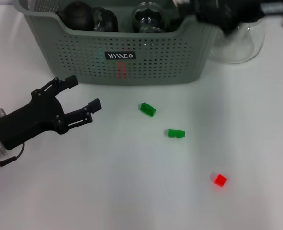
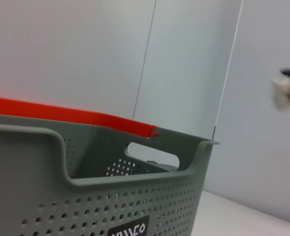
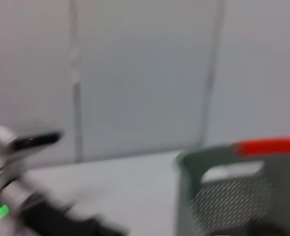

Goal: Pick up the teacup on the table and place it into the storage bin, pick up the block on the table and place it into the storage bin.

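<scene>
One storage bin point(image 1: 146, 62) at table's far edge, holding a dark teapot point(image 1: 77, 15) and two glass cups point(image 1: 149, 17). Three blocks on table: two green blocks point(image 1: 148, 109), one red block point(image 1: 220, 180). Left gripper point(image 1: 83, 97) spread, empty, near the bin's front. Right gripper point(image 1: 213, 14) over the bin's right corner; state unclear.

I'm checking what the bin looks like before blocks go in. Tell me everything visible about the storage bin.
The storage bin is a grey-green basket that looks plastic, with perforated sides, handle cutouts and a black label with white lettering. It stands upright at the table's far side, holding dark teaware and glass pieces. The left wrist view shows an orange strip along its far rim.
</scene>
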`<state>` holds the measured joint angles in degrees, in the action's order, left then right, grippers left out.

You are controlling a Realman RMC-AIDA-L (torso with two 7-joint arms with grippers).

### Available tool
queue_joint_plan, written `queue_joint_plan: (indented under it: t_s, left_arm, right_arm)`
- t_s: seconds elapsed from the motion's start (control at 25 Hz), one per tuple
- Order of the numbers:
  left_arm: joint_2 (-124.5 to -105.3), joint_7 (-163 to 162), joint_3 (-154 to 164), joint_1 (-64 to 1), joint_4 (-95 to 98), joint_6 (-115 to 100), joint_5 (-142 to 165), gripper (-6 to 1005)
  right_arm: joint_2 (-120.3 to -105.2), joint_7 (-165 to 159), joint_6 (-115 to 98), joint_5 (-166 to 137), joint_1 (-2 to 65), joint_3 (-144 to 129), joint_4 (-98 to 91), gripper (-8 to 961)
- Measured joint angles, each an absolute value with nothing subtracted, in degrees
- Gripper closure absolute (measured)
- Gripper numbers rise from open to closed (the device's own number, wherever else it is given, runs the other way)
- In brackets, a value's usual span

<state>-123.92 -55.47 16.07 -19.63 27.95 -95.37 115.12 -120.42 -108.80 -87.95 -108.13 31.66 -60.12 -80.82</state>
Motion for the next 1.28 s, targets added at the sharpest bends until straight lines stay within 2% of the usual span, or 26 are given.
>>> queue_joint_plan:
  t_s: [0.16,0.32,0.56,0.72,0.92,1.04,1.16,1.2,1.24,1.28]
  left_arm:
    - [-123.94,-55.45,16.08,-19.55,27.8,-95.35,115.13,51]
    - [-123.99,-55.45,16.07,-19.65,27.42,-95.37,115.13,51]
    - [-124.01,-55.45,16.08,-19.93,27.17,-95.74,115.14,51]
    - [-124.02,-55.45,16.08,-19.8,27.15,-95.86,115.14,51]
    - [-124.02,-55.45,16.08,-19.7,27.15,-95.98,115.14,51]
    - [-124.02,-55.45,16.09,-19.64,27.15,-96.21,115.14,51]
    - [-124.02,-55.45,16.08,-19.45,27.2,-96.72,115.13,51]
    - [-124.01,-55.45,16.03,-19.38,27.23,-96.97,115.13,51]
    - [-124.02,-55.45,15.99,-19.33,27.27,-97.25,115.1,51]
    - [-124.01,-55.46,15.89,-19.27,27.31,-97.36,115.1,51]
  right_arm:
    - [-120.39,-115.33,-68.05,-111.19,35.24,-72.05,-77.47,762]
    - [-120.4,-121.85,-51.78,-116.55,44.5,-80.72,-65.15,756]
    - [-120.19,-126.08,-39.19,-118.19,60.75,-80.54,-39.51,748]
    - [-120.08,-126.16,-36.48,-118.17,65.11,-79.33,-31.38,743]
    - [-120.08,-125.73,-38.33,-118.13,63.53,-79.54,-33.45,736]
    - [-120.07,-126.03,-39.63,-117.84,59.92,-78.45,-38.43,732]
    - [-120.19,-125.86,-42.03,-115.2,53.97,-74.82,-47.22,641]
    - [-120.15,-123.74,-45.73,-109.23,48.03,-72.26,-54.67,610]
    - [-120.15,-123.74,-45.73,-109.23,48.03,-72.26,-54.67,580]
    - [-120.01,-121.48,-48.62,-104.91,44.71,-71.12,-58.11,550]
